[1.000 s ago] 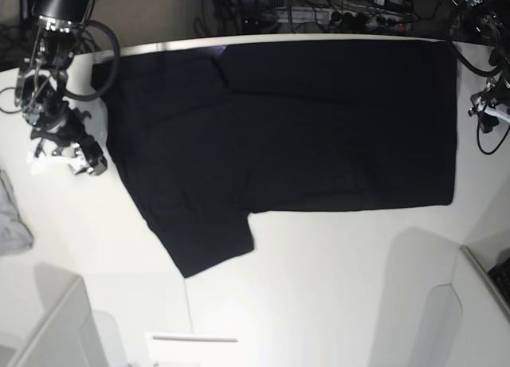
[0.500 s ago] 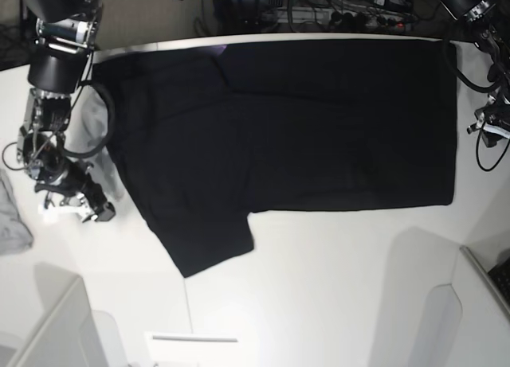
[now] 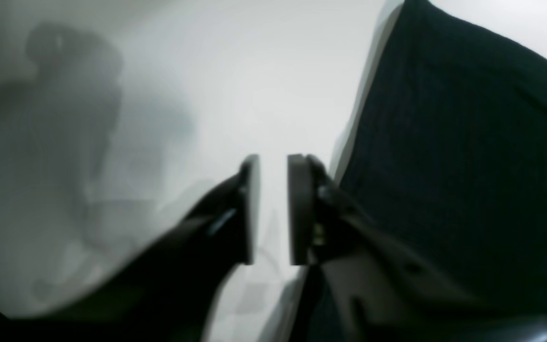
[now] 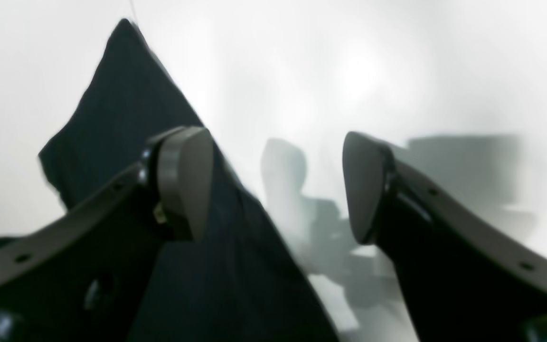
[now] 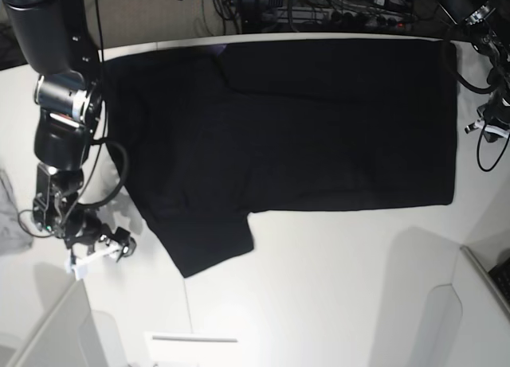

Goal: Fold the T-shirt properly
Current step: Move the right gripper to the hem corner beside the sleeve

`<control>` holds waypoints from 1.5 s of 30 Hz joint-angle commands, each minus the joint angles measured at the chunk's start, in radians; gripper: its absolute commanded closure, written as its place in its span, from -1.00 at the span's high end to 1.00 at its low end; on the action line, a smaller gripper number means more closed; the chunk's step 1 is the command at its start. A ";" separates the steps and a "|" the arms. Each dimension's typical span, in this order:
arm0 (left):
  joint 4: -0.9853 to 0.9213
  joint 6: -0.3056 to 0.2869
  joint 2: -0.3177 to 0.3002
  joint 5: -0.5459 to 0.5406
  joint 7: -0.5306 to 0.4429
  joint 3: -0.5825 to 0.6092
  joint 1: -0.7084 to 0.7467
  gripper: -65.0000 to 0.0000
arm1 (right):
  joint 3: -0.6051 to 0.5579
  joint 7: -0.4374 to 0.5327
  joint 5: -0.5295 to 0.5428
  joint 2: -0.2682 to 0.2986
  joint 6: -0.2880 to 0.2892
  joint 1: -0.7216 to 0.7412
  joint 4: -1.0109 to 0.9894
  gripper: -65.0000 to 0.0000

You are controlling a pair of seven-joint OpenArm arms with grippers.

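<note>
The black T-shirt (image 5: pixel 303 128) lies spread flat on the white table (image 5: pixel 335 279), plain side up, with one sleeve (image 5: pixel 211 244) pointing to the front. My right gripper (image 5: pixel 111 244) is open and empty, low over the table just left of that sleeve. In the right wrist view (image 4: pixel 278 190) the shirt's edge (image 4: pixel 126 95) lies under the left finger. My left gripper (image 5: pixel 488 126) hangs off the shirt's right edge. In the left wrist view (image 3: pixel 273 209) its pads stand a narrow gap apart with nothing between them, and the shirt (image 3: pixel 468 166) lies to the right.
A small grey cloth (image 5: pixel 9 216) lies at the table's left edge. Cables and boxes (image 5: pixel 335 9) sit behind the far edge. White panels stand at the front left (image 5: pixel 56 327) and front right (image 5: pixel 470 303).
The right-wrist arm has swung down the shirt's left side toward the front, from beside the shoulder to beside the front sleeve. The left-wrist arm has barely moved. The shirt lies unchanged.
</note>
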 commanded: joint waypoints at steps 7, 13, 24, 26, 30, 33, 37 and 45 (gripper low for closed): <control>0.014 0.004 -0.031 -0.005 -0.020 -0.008 -0.006 -0.12 | 0.001 0.149 -0.153 -0.054 0.009 0.129 -0.174 0.52; 0.014 0.004 -0.047 -0.005 -0.020 -0.008 -0.006 -0.11 | 0.001 0.180 -0.177 -0.097 0.039 0.132 -0.202 0.51; 0.014 0.005 -0.055 -0.005 -0.020 -0.008 -0.006 -0.11 | -0.122 0.180 -0.171 -0.120 0.040 0.087 -0.202 0.50; 0.014 0.005 -0.055 -0.005 -0.020 -0.008 -0.006 -0.11 | -0.122 0.180 -0.171 -0.134 0.040 0.075 -0.199 0.50; 0.014 0.005 -0.055 -0.005 -0.020 -0.008 -0.006 -0.11 | -0.129 0.183 -0.171 -0.145 0.037 0.071 -0.196 0.30; 0.014 0.005 -0.055 -0.005 -0.020 -0.008 -0.006 -0.11 | -0.129 0.183 -0.171 -0.145 0.039 0.069 -0.196 0.15; 0.014 0.005 -0.055 -0.005 -0.020 -0.008 -0.006 -0.11 | -0.129 0.218 -0.173 -0.145 0.036 0.068 -0.196 0.14; 0.012 0.007 -0.055 -0.005 -0.020 0.015 -0.021 -0.10 | -0.132 0.307 -0.176 -0.143 0.034 0.029 -0.196 -0.37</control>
